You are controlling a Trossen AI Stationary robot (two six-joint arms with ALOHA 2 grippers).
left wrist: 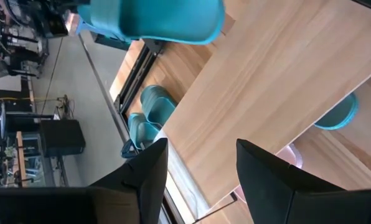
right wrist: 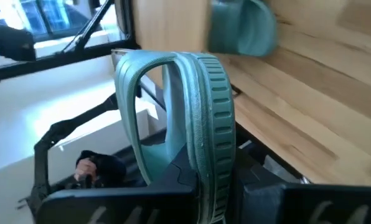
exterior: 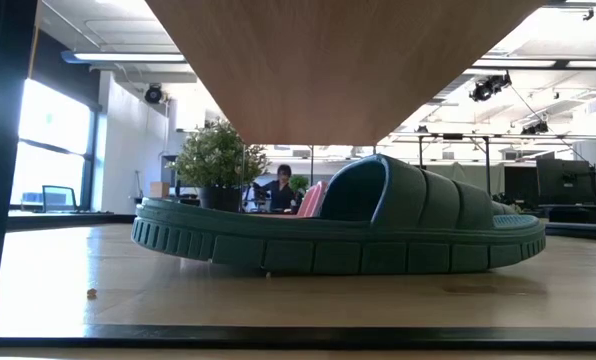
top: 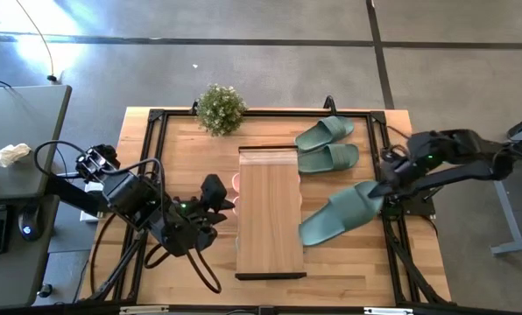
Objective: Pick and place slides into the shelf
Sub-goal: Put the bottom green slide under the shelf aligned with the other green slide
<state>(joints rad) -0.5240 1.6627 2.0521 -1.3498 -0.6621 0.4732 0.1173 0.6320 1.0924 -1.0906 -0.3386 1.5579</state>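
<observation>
The shelf (top: pixel 270 214) stands mid-table, its plank top bare. My right gripper (top: pixel 381 194), at the shelf's right, is shut on a sage-green slide (top: pixel 338 215) whose free end points at the shelf's right edge. Two more green slides (top: pixel 328 145) lie side by side, soles down, near the table's far right corner. Another green slide (exterior: pixel 338 232) lies on its sole under the plank, with a pink slide (exterior: pixel 313 198) behind it. Pink also peeks out at the shelf's left edge (top: pixel 236 184). My left gripper (top: pixel 224 206) hovers open at that left side, touching nothing. My right gripper holds the green slide by its strap end (right wrist: pixel 195 177), the sole pinched between the two fingers. The fingers slant down from the table's right, along the slide's length. The slide stands turned on its side edge in the wrist view. I cannot tell whether its free end (top: pixel 309 231) touches the table.
A potted plant (top: pixel 220 108) stands at the table's far edge, left of centre. A black frame (top: pixel 385 140) runs round the tabletop. Bare wood lies near the shelf's near end (top: pixel 349 262). A desk with a keyboard and a mouse (top: pixel 24 229) stands off the table's left.
</observation>
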